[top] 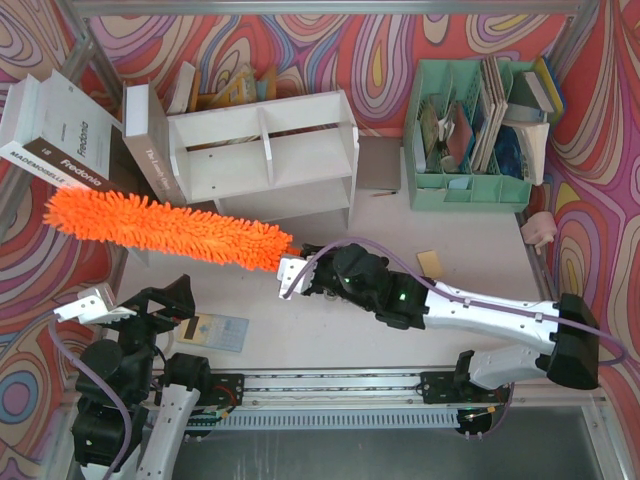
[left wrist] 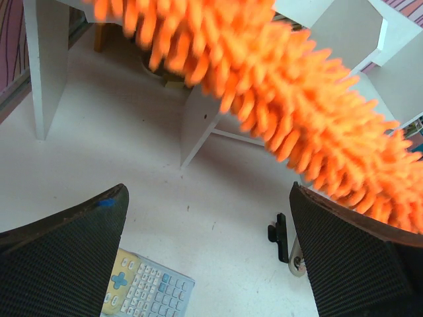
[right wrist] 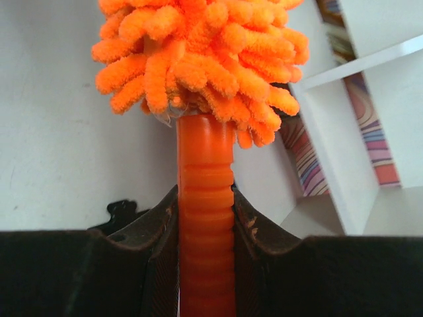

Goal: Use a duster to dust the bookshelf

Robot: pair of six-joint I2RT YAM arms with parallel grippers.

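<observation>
Finding: right gripper (top: 291, 270) holds duster (top: 170, 230) across front of shelf (top: 265, 160); left gripper (top: 88, 303) idle.
At the near-left corner of the table (top: 480, 250) the left gripper is spread wide and empty, a calculator (top: 215, 330) just beside it; toward the table's middle the right gripper is pinched on the duster's ribbed handle; from that hand the head runs leftward, long axis close to parallel with the near edge, tip reaching the left edge; the shelf stands just beyond, toward the far edge, so the next stroke is judged to go away from the hand into the tiers; the right arm is nearer. Right wrist view alone shows the jaws against the handle; left wrist view shows the head raised off the table before the uprights; contact with the shelf cannot be told.
</observation>
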